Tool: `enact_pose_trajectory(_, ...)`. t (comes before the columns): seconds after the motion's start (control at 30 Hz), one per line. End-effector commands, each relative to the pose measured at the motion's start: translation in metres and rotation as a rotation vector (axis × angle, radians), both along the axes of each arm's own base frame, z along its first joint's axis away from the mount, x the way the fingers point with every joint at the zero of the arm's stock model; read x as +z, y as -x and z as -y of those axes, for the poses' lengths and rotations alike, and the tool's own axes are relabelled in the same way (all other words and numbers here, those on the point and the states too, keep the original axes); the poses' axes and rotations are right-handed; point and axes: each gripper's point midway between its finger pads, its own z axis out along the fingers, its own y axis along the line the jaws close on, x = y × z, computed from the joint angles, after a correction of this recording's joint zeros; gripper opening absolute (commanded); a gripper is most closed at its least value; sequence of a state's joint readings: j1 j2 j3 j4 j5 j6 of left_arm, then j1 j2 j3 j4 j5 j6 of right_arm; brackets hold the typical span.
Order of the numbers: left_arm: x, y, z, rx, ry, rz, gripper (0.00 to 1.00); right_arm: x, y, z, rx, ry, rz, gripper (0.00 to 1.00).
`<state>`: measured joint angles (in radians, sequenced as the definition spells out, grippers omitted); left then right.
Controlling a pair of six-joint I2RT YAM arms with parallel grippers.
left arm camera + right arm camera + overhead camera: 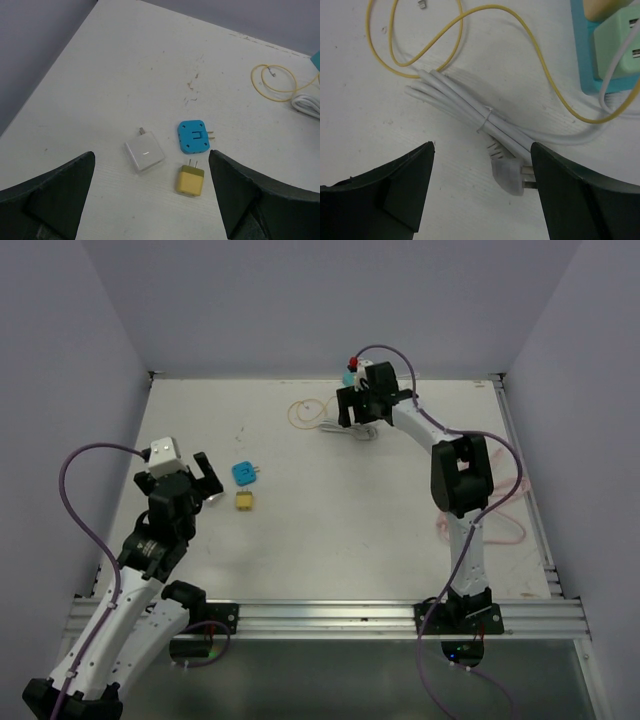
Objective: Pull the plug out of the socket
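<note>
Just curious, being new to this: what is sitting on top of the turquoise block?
On the turquoise block sits a pale green plug, beside it a tan piece cut off by the frame. Whatever joins them to the block underneath is covered.

I work in a robot lab cell. A white table [350, 540] is boxed in by plain lilac-grey walls [330, 300] on the left, far and right. An aluminium rail [330, 618] along the near edge carries my left arm [160, 525] and right arm [462, 475], each trailing purple cables [85, 455].
</note>
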<state>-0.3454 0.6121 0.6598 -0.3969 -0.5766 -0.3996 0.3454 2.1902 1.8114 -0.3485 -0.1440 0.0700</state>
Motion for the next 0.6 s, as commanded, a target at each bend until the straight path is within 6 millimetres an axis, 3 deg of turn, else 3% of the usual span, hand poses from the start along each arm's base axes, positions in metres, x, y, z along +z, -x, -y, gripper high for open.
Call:
enact_pose_trajectory(0.0,0.011,-0.007,-0.001,0.004,-0.003,0.043,1.00,-0.006,-0.009,-0.004,0.018,0.042,0.008,0.81)
enact_pose_trajectory(0.17,0.010,-0.009,0.001,-0.007,-0.003,0.040,1.00,-0.039,0.001,-0.010,0.051,0.096,-0.055,0.75)
enact_pose_trajectory(0.3,0.010,-0.009,0.002,-0.011,-0.001,0.039,1.00,-0.049,0.015,-0.007,0.051,0.115,-0.078,0.71)
enact_pose_trajectory(0.4,0.011,-0.009,0.003,-0.016,0.000,0.043,1.00,-0.059,0.028,0.000,0.045,0.135,-0.108,0.61)
enact_pose_trajectory(0.43,0.011,-0.009,0.003,-0.018,-0.001,0.042,1.00,-0.053,0.030,0.003,0.050,0.140,-0.098,0.61)
enact_pose_trajectory(0.57,0.010,-0.010,0.004,-0.022,0.001,0.040,1.00,-0.063,0.043,0.012,0.062,0.191,-0.120,0.61)
